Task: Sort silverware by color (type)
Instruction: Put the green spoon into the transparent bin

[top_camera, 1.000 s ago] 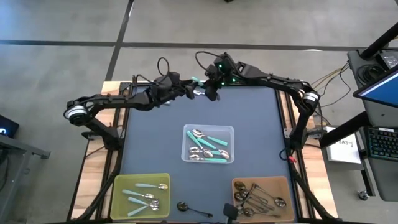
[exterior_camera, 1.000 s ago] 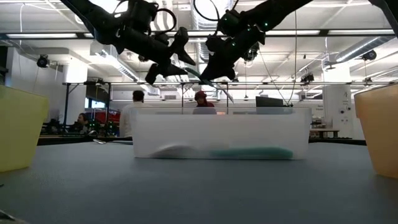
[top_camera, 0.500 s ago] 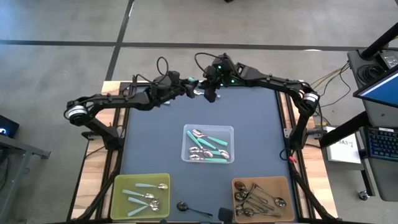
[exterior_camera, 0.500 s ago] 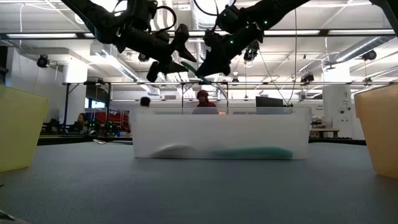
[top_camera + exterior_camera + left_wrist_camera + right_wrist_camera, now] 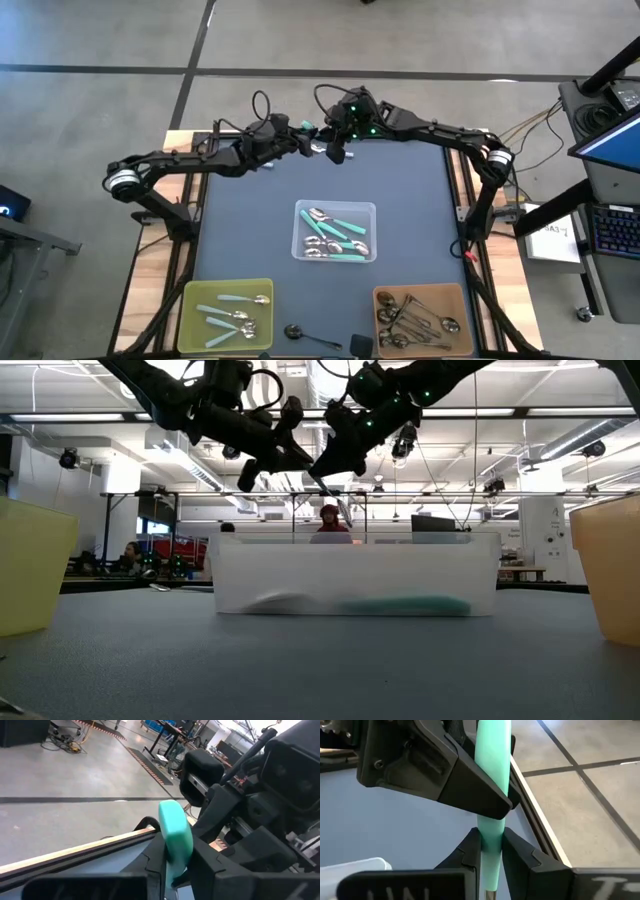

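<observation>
A teal-handled spoon (image 5: 319, 141) hangs in the air over the table's far edge, between my two grippers. My left gripper (image 5: 308, 139) is shut on it, having come from the table's left. My right gripper (image 5: 335, 150) is shut on it as well, having come from the right. The left wrist view shows the teal handle (image 5: 175, 836) between the left fingers. In the right wrist view the handle (image 5: 492, 780) runs across my right fingers. The spoon's bowl shows below my grippers. More silverware lies in the three bins. My left gripper pinches the teal handle (image 5: 173, 862) between its two fingers, near the handle's free end, which sticks out past them. The fingers (image 5: 470, 790) lie across the handle. The spoon is clear of the table. My right gripper pinches the same handle (image 5: 491, 851) between its two fingers (image 5: 468, 851), lower along it than the left gripper's hold. The handle runs between the fingers, across them. The spoon is held high above the table.
A clear bin (image 5: 335, 232) with teal-handled spoons stands mid-table. A yellow bin (image 5: 227, 313) with pale-handled spoons is at the near left, a brown bin (image 5: 422, 312) with metal ones at the near right. A dark spoon (image 5: 305, 334) lies at the near edge. People show in the room behind.
My left gripper has shut on the teal handle, where it stood open around it before. My right gripper, still shut on the spoon, has shifted a little up and toward the left gripper.
</observation>
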You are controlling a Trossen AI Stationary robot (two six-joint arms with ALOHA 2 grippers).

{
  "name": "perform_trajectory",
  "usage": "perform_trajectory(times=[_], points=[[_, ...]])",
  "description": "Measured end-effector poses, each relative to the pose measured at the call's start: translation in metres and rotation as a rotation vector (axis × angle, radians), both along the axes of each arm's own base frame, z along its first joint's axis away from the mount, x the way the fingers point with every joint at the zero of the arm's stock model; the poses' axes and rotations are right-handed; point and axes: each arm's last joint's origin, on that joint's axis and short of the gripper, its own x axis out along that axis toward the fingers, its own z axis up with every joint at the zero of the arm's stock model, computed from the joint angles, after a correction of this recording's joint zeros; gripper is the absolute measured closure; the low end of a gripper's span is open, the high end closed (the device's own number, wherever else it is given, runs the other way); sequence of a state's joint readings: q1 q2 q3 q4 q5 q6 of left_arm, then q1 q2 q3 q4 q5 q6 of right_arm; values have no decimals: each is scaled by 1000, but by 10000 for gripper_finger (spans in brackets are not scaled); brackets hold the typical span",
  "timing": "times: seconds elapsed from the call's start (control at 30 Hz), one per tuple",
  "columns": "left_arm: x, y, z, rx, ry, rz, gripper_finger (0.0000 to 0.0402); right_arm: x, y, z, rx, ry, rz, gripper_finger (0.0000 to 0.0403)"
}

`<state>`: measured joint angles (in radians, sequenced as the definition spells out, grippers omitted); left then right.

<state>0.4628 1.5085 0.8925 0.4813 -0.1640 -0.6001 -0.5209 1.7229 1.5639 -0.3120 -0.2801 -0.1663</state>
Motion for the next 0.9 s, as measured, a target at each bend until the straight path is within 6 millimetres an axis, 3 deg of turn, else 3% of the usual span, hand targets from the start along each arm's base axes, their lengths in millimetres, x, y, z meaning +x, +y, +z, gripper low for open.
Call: perform_trajectory(times=[0.07, 0.27, 0.4, 0.6, 0.9], points=[[0, 1, 0, -12, -8, -15, 366, 0, 0, 0, 19, -3, -7, 345], [0, 0, -2, -26, 1, -44, 367, -4, 2, 0, 45, 24, -8, 248], [0, 0, -2, -50, -13, -59, 367, -15, 4, 4, 72, 87, -14, 208], [4, -9, -3, -132, -47, -185, 367, -46, 6, 32, 69, 144, -27, 200], [19, -48, -5, -251, -48, -485, 368, -82, 9, 62, 51, 113, -77, 217]])
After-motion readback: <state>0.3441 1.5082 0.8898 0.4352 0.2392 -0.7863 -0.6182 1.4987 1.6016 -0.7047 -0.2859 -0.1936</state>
